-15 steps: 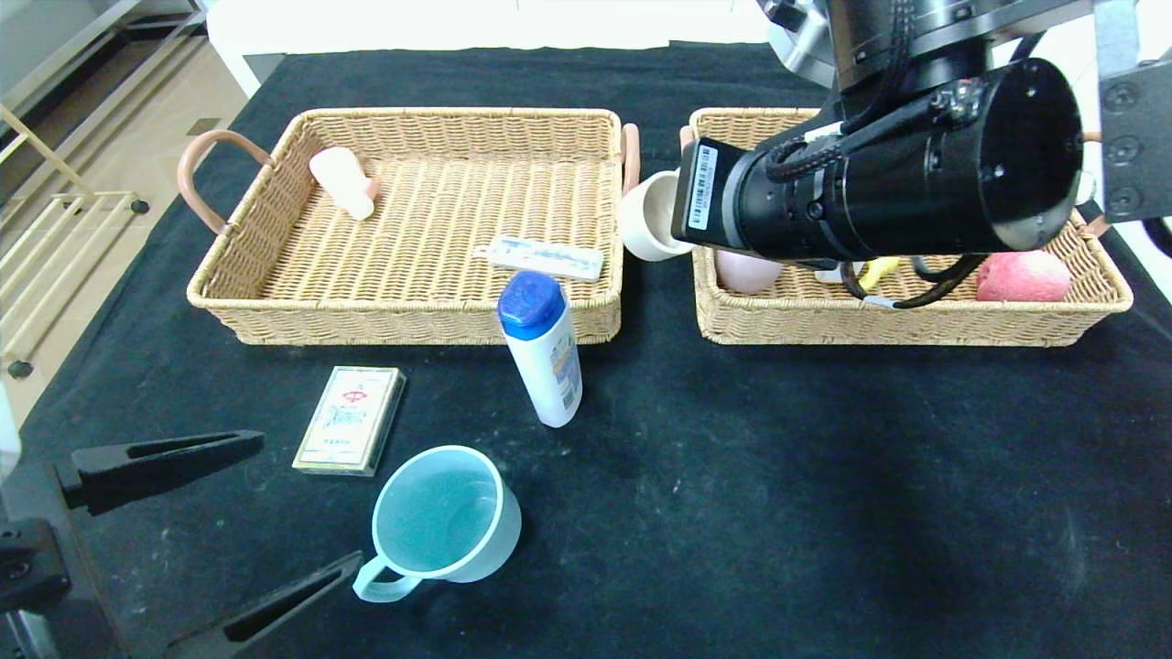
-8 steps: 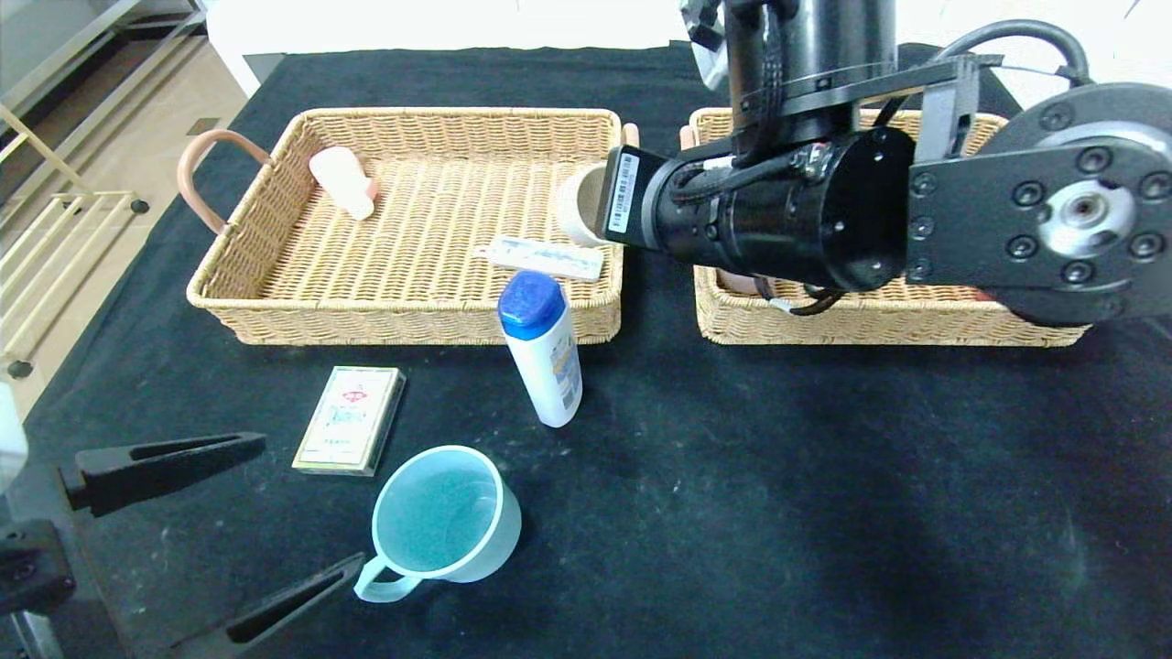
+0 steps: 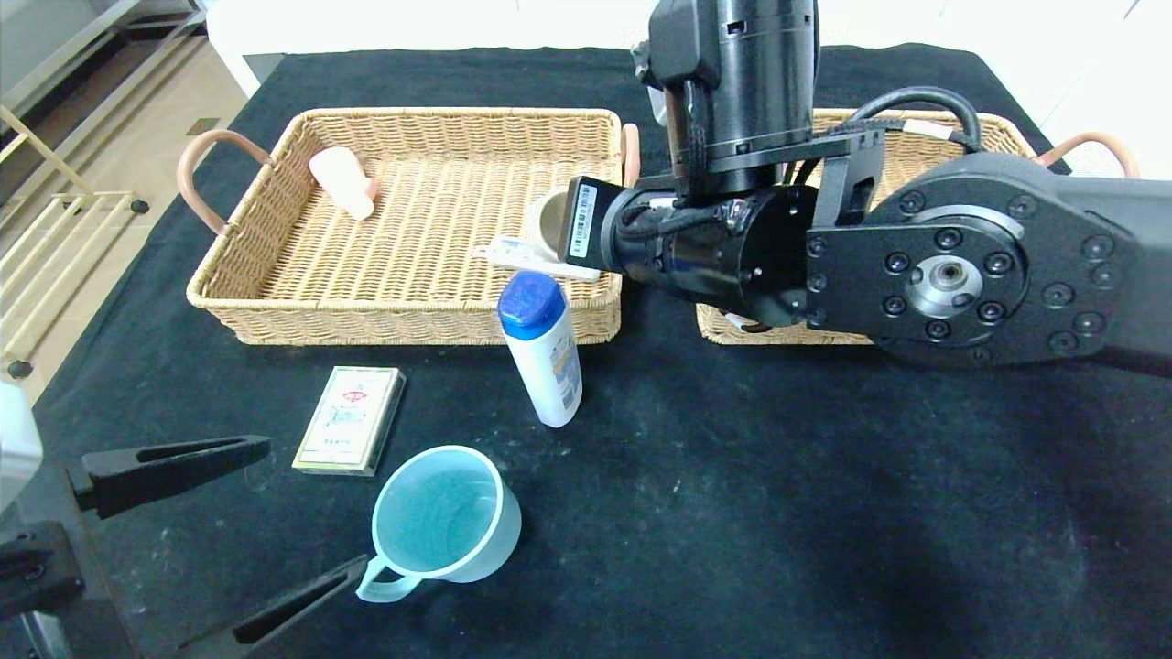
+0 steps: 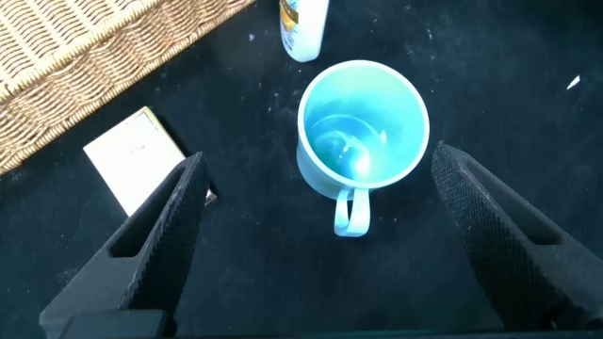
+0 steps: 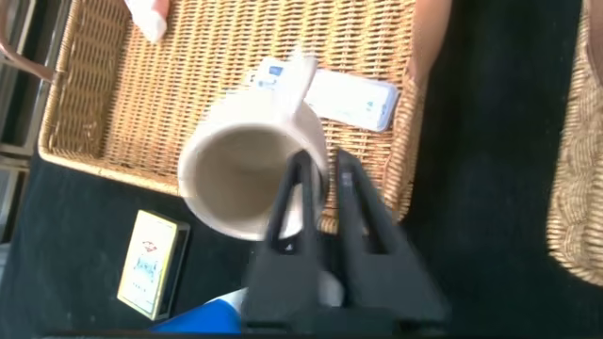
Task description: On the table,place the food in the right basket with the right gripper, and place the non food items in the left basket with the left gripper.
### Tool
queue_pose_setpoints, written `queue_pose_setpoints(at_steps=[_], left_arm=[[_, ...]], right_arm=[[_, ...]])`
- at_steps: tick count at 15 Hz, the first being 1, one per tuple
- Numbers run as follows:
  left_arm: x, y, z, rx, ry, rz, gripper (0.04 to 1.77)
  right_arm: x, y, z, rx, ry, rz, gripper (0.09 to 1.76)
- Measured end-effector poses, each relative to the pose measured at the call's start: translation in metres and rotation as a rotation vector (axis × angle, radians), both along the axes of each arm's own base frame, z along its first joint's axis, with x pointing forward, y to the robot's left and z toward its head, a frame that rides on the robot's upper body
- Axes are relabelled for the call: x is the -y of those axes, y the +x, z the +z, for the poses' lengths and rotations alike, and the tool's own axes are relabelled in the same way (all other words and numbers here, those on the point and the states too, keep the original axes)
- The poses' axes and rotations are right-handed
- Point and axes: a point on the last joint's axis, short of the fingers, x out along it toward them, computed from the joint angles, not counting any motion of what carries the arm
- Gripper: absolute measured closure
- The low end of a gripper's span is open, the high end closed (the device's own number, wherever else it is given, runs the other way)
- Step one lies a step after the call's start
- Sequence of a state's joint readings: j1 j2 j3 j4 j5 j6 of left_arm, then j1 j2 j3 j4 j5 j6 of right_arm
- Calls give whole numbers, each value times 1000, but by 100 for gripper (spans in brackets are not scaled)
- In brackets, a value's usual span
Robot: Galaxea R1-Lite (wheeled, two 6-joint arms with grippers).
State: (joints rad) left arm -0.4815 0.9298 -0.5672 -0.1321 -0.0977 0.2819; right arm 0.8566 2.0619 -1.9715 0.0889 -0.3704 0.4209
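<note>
My right gripper [image 5: 320, 160] is shut on the rim of the small beige cup [image 5: 236, 179], one finger inside and one outside. It holds the cup [image 3: 549, 220] tilted above the right end of the left basket [image 3: 403, 316]. The left gripper [image 3: 311, 503] stands open at the table's front left, with the teal mug [image 3: 446, 514] just ahead of its fingers. That mug [image 4: 363, 118] stands upright, its handle toward the gripper [image 4: 318, 165]. A white bottle with a blue cap [image 3: 545, 348] stands and a playing-card box [image 3: 350, 419] lies on the black table. My right arm hides most of the right basket [image 3: 787, 334] and the food.
In the left basket lie a pale pink bottle-like thing [image 3: 341, 181] and a flat white-and-blue box [image 3: 540, 256], partly under the cup. The right arm's bulky elbow [image 3: 943, 284] hangs over the table's right middle. A rack [image 3: 55, 238] stands off the table's left edge.
The right arm has swung left with the beige cup, from the gap between the baskets to above the left basket's right end. The left arm has stayed put.
</note>
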Motion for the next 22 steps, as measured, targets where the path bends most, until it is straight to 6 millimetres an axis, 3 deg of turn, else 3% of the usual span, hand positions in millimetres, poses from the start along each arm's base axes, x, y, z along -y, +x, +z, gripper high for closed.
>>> queue_pose_setpoints(at_steps=[4, 9, 13, 16, 22], left_arm=[[0, 0, 0, -2, 1, 0, 9], [0, 0, -1, -2, 7, -1, 9], [0, 0, -2, -1, 9, -2, 9], [0, 0, -2, -1, 9, -2, 9], [-1, -1, 3, -17, 3, -3, 9]], right_arm=[[1, 2, -1, 0, -2, -4, 96], [5, 1, 4, 10, -3, -46, 57], [18, -8, 11, 21, -29, -79, 40], [32, -19, 4, 5, -107, -74, 32], [86, -51, -10, -35, -245, 22, 22]])
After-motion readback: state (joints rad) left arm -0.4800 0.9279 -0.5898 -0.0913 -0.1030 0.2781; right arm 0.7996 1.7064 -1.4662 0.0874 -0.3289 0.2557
